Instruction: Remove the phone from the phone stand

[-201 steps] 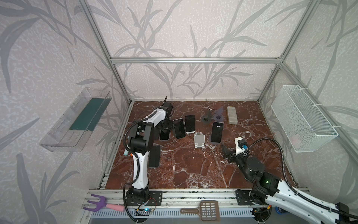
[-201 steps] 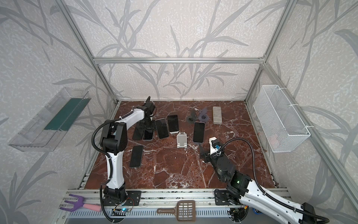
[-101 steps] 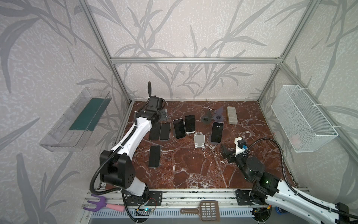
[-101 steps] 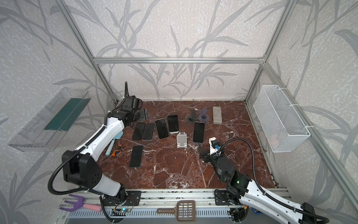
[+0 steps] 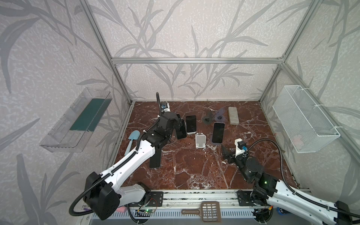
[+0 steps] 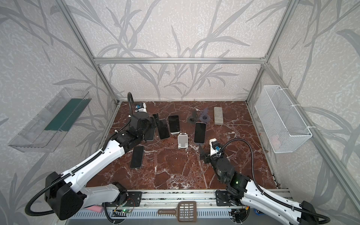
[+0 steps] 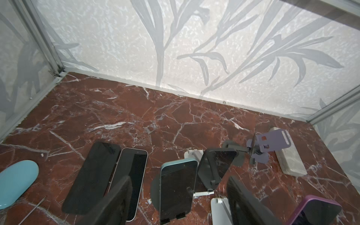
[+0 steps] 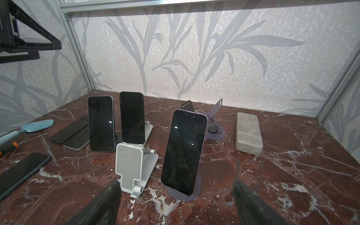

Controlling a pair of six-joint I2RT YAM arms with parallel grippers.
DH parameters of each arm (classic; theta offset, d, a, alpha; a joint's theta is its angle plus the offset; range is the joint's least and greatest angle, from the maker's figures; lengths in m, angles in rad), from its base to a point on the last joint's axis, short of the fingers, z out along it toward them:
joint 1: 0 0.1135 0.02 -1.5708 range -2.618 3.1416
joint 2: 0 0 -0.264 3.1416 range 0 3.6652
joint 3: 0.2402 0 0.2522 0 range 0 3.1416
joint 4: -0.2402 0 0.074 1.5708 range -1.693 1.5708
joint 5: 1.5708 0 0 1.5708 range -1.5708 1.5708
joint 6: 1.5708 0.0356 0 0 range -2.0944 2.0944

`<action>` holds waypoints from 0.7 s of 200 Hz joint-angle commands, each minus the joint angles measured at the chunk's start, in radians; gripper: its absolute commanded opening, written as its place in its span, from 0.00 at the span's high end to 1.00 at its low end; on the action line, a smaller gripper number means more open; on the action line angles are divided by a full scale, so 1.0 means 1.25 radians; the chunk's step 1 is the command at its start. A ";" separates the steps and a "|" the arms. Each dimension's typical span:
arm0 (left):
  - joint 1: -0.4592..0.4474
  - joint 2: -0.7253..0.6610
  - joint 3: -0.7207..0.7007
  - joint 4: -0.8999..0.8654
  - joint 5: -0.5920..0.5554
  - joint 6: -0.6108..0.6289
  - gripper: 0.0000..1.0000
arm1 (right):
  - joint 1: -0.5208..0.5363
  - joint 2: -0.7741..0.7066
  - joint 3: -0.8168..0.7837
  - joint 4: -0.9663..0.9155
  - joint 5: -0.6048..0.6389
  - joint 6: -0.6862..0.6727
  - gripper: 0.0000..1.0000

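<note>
Three phones stand on stands. A teal-edged phone (image 7: pixel 177 187) (image 8: pixel 101 122) leans on a dark stand, and my open left gripper (image 7: pixel 179 178) (image 6: pixel 155 120) hovers just before it, fingers (image 7: pixel 116 194) either side, not touching. Beside it a black phone (image 8: pixel 132 118) (image 5: pixel 191 124) rests on a white stand (image 8: pixel 149 129). A purple phone (image 8: pixel 184 152) (image 5: pixel 218 132) sits on a round purple stand (image 8: pixel 194 191). My right gripper (image 8: pixel 175 187) (image 5: pixel 226 153) is open and empty, a short way in front of the purple phone.
An empty white stand (image 5: pixel 200 141) (image 8: pixel 130 165) sits mid-floor. Two empty stands (image 5: pixel 207 118) and a grey brick (image 5: pixel 233 115) lie at the back. Flat phones (image 7: pixel 91 175) (image 6: pixel 137 156) and a blue trowel (image 5: pixel 133 138) lie on the left. A wire basket (image 5: pixel 303 118) hangs on the right wall.
The left arm has swung its elbow back and out to the left and its gripper has moved right, from the flat phones at the left to the teal-edged standing phone. The right arm has stayed still.
</note>
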 commanded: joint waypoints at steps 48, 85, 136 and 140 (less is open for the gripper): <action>-0.115 0.157 0.194 -0.242 -0.291 -0.177 0.24 | -0.002 0.026 -0.007 0.041 0.023 0.049 0.06; -0.114 0.304 0.372 -0.453 -0.273 -0.258 0.18 | -0.002 0.026 -0.008 0.037 0.026 0.046 0.04; -0.108 0.397 0.457 -0.554 -0.190 -0.232 0.08 | -0.002 0.028 -0.004 0.034 0.015 0.046 0.02; -0.107 0.396 0.452 -0.556 -0.185 -0.235 0.06 | -0.002 0.030 -0.003 0.034 0.014 0.046 0.02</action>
